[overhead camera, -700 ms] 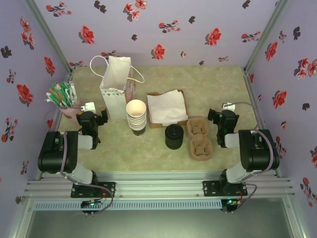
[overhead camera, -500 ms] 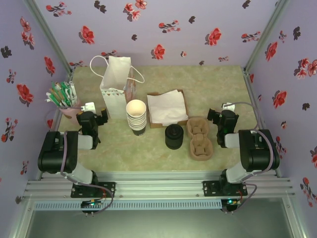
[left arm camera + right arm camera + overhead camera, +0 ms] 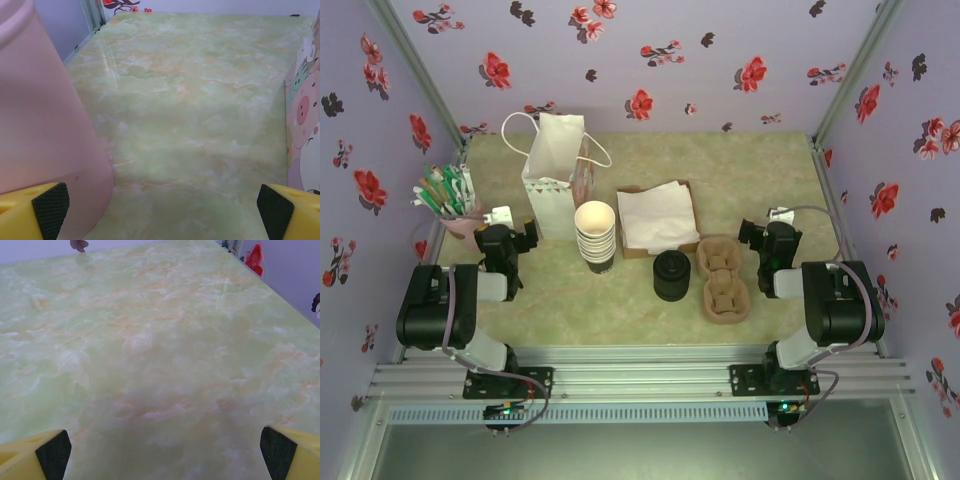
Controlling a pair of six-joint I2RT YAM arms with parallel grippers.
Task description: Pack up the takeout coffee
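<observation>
Left pincer (image 3: 162,205) wide open and empty, just beside the pink cup (image 3: 45,125) at the counter's left edge. Right pincer (image 3: 165,447) also open and empty, near the right edge. Takeout coffee (image 3: 670,275) stands upright mid-counter, between the cup stack (image 3: 595,235) and the cardboard carrier (image 3: 723,280).

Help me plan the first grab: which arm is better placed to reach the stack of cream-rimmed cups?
Left. The left fingers, open, sit nearer the cup stack with bare table between; the right fingers lie beyond the black cylinder and carrier.
</observation>
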